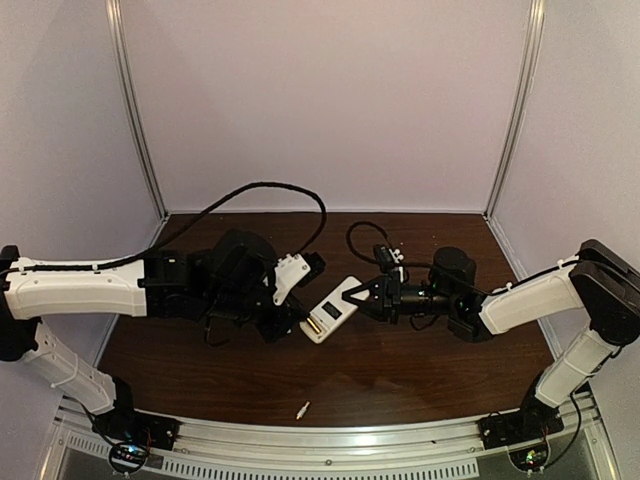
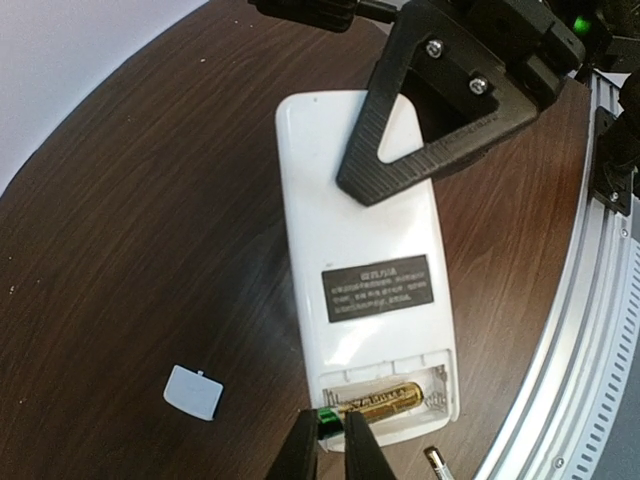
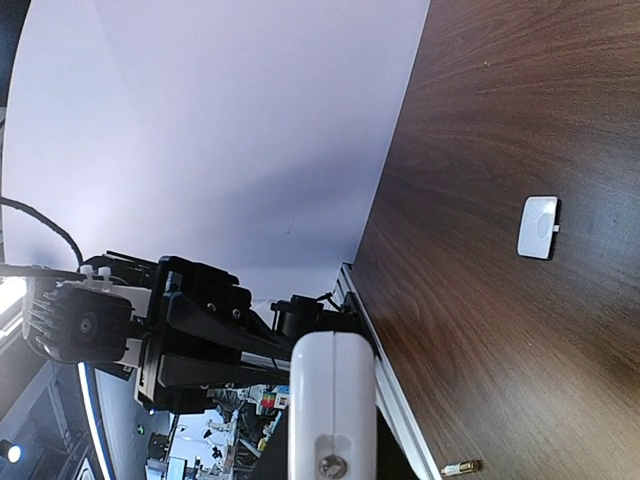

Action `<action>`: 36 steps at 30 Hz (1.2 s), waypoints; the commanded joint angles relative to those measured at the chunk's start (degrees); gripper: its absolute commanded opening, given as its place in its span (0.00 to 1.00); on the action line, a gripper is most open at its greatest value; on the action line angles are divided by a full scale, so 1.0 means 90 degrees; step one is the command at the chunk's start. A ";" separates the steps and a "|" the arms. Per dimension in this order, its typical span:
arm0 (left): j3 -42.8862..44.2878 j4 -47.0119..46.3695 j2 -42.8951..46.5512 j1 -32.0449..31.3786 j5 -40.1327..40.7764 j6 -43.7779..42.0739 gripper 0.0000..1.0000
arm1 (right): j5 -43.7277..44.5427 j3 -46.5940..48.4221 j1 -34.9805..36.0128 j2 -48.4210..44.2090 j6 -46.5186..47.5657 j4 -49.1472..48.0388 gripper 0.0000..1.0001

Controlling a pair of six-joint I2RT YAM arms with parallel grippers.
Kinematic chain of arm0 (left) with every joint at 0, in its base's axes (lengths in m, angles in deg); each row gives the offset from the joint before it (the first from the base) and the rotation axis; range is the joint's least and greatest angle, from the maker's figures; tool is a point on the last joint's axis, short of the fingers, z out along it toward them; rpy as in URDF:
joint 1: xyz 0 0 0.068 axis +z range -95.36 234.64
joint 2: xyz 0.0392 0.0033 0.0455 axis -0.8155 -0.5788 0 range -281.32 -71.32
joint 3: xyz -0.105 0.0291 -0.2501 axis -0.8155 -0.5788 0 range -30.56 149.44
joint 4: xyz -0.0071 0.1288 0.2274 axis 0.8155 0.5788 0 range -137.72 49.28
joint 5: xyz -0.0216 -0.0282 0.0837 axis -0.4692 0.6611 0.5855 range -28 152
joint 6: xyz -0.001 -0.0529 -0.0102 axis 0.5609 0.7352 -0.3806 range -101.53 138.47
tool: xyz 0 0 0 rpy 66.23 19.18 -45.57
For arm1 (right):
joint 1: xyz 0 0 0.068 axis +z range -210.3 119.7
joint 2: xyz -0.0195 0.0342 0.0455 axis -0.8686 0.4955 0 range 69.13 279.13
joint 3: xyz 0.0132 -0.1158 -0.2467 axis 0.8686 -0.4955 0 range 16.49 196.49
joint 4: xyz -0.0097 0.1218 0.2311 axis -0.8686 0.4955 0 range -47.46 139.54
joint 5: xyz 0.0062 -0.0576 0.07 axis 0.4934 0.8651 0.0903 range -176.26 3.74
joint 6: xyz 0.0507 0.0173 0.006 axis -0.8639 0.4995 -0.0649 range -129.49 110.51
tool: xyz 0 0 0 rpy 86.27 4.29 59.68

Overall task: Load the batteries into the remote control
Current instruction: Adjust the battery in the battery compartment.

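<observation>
Left gripper (image 2: 328, 452) pinches the end of one battery (image 2: 380, 400), which lies in the recess (image 2: 435, 385) of the single remote (image 2: 365, 240), back up, mid-table (image 1: 200, 370). Right gripper (image 2: 375, 175) clamps the remote's far end, its finger covering part of the back. Second battery (image 2: 437, 462) lies loose beside the rail (image 2: 560, 330). One grey cover (image 2: 193, 391) lies apart.

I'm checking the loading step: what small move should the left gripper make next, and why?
Probably press the battery down into the recess of the remote, then let go. The left gripper pinches its green-tipped end, which seems not fully seated, while the right gripper holds the remote. A second battery lies on the table.
</observation>
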 commanded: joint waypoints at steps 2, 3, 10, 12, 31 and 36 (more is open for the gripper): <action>-0.0246 0.0339 0.0208 -0.0038 0.0040 0.0125 0.13 | -0.0025 0.0077 -0.0005 -0.0115 -0.0094 -0.1077 0.00; -0.0253 0.0340 0.0263 -0.0013 0.0044 0.0147 0.13 | -0.0030 0.0076 -0.0007 -0.0116 -0.0098 -0.1103 0.00; -0.0297 0.0324 0.0351 0.0041 0.0053 0.0079 0.14 | -0.0170 0.0024 0.0009 -0.0109 -0.0179 -0.1414 0.00; -0.0272 0.0320 0.0328 0.0041 0.0054 0.0048 0.15 | -0.0212 0.0033 0.0019 -0.0117 -0.0173 -0.1484 0.00; -0.0389 0.0174 0.1158 0.0104 0.0222 -0.0292 0.33 | 0.0036 0.0396 0.0053 -0.0430 0.0962 0.0850 0.00; -0.0215 0.0014 0.0881 0.0103 -0.0207 -0.0513 0.29 | -0.0051 0.0530 0.0148 -0.0332 0.1032 0.1066 0.00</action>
